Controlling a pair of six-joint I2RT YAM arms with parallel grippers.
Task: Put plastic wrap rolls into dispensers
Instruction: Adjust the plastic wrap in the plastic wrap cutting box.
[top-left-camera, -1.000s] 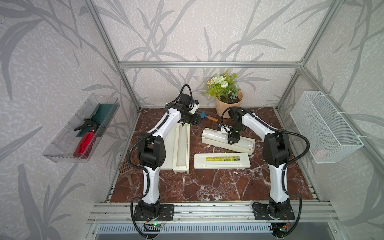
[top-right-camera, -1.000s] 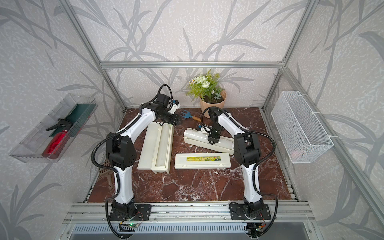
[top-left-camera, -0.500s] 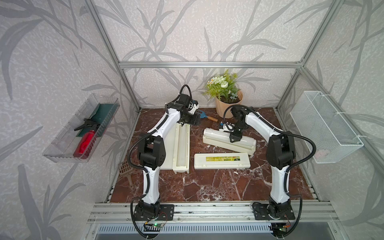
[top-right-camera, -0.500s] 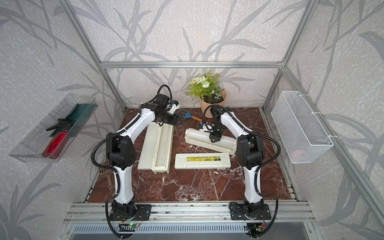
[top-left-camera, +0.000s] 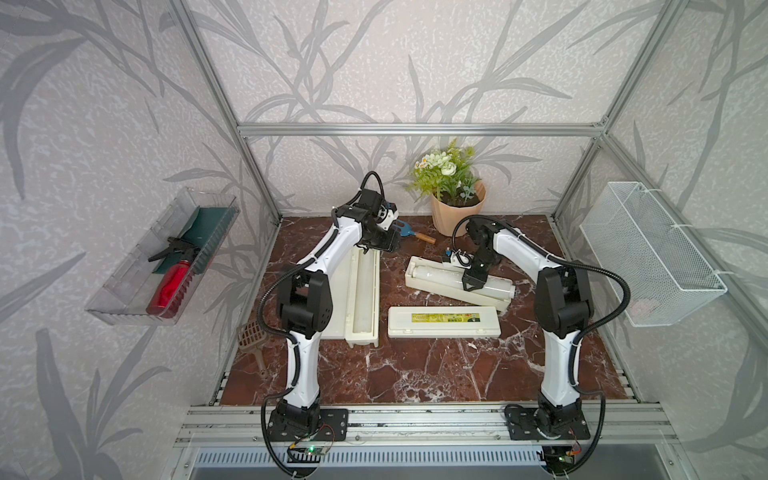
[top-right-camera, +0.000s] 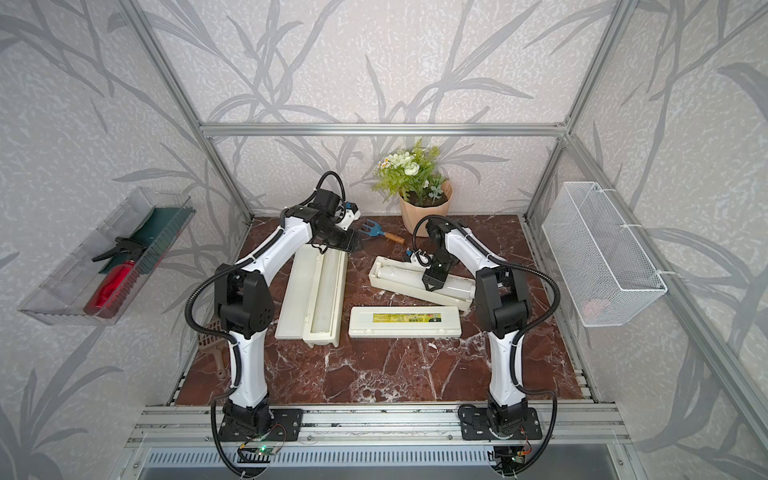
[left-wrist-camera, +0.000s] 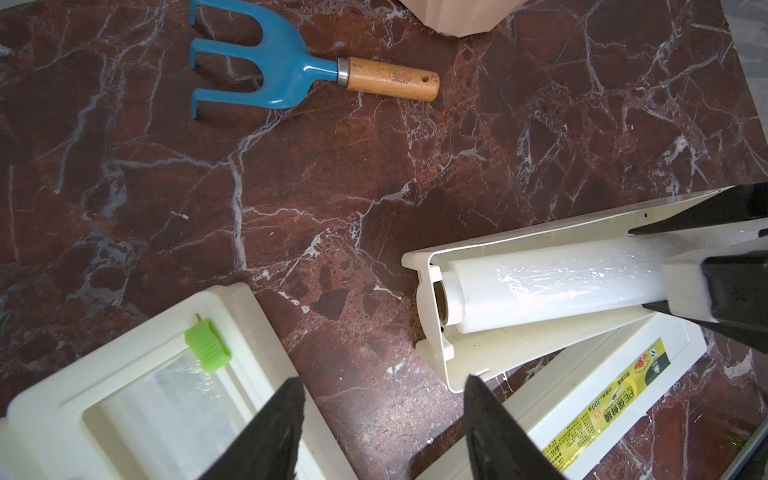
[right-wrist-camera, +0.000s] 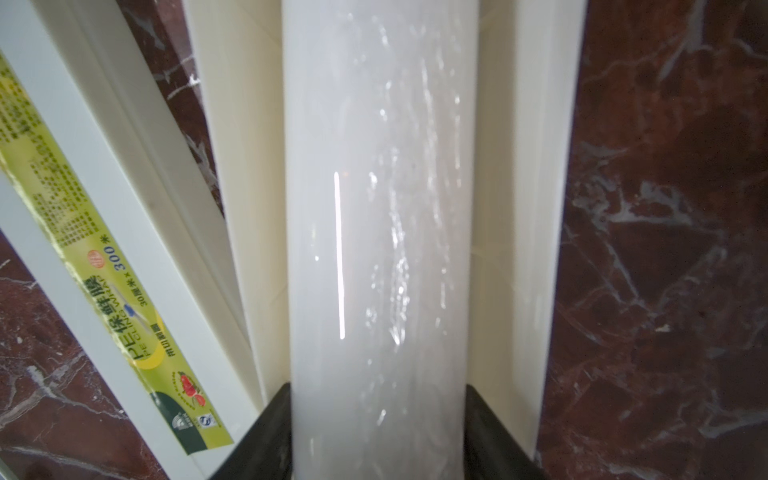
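Note:
A white, glossy plastic wrap roll (top-left-camera: 436, 276) (top-right-camera: 399, 276) (left-wrist-camera: 552, 286) (right-wrist-camera: 378, 187) lies along the open tray of the right dispenser (top-left-camera: 417, 286) (left-wrist-camera: 428, 332) (right-wrist-camera: 536, 208). My right gripper (top-left-camera: 473, 284) (top-right-camera: 432, 284) (right-wrist-camera: 378, 390) is shut on this roll, with one finger on each side. A cream box with a yellow-green label (top-left-camera: 442, 322) (left-wrist-camera: 602, 399) (right-wrist-camera: 83, 232) lies just in front of that tray. The left dispenser (top-left-camera: 357, 299) (top-right-camera: 316, 299) (left-wrist-camera: 62, 411) lies open, and glossy film shows in its trough. My left gripper (top-left-camera: 384, 245) (left-wrist-camera: 383, 378) hangs open and empty over bare marble past that dispenser's far end.
A blue hand rake with a wooden handle (top-left-camera: 409, 232) (left-wrist-camera: 270, 70) and a potted plant (top-left-camera: 455, 208) stand at the back. A brown scoop (top-left-camera: 251, 336) lies at the table's left edge. A wall bin with a red spray bottle (top-left-camera: 166, 257) and a wire basket (top-left-camera: 648, 253) hang at the sides.
My right arm has shifted slightly to the right with the roll, and its elbow has swung outward. The left gripper has stayed in place and its jaws have narrowed a little.

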